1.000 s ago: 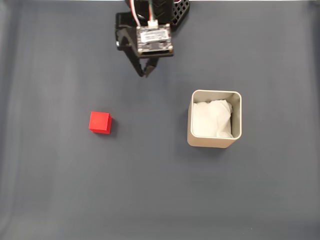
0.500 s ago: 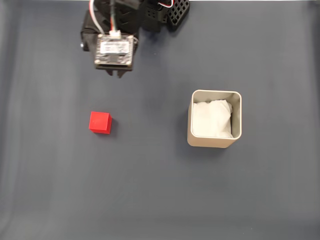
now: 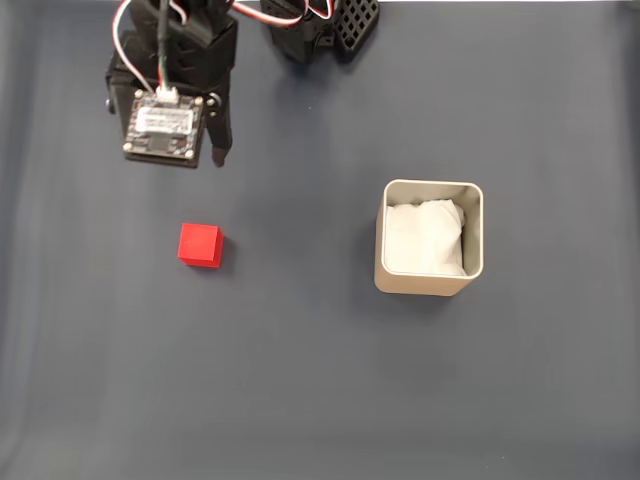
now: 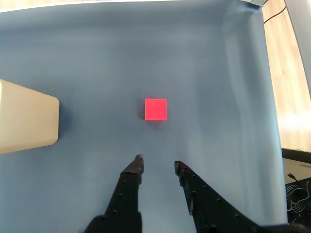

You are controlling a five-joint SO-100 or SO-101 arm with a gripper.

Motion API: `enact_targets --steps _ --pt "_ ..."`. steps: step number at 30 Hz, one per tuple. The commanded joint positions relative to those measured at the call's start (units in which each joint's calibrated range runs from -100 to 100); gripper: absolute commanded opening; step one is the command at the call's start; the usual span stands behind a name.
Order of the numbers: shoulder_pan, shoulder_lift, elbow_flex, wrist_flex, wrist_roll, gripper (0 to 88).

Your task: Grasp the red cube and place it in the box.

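Gripper (image 4: 158, 162) hangs narrowly parted short of the red cube (image 4: 155, 109), so I'd widen it, centre on the cube, then descend squarely

red cube (image 3: 200, 245): bright plain red, no markings (the same flat red in the wrist view (image 4: 156, 109))
box (image 3: 479, 240): beige-cream walls
paper (image 3: 425, 238): white, crumpled, inside the box
desk (image 3: 320, 380): dark slate blue-grey cloth, plain; paler blue in the wrist view
end effector (image 4: 157, 162): black fingers
circuit board (image 3: 165, 122): dark with a pale label, on the arm
wires (image 3: 135, 15): red, white and black
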Motion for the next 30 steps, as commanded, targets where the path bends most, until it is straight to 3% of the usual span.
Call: enact_targets --steps 1,30 --pt "0.4 1.1 -2.7 -3.4 0.3 22.6" --pt "-3.7 11.8 -1.5 -20.4 -1.4 38.9"
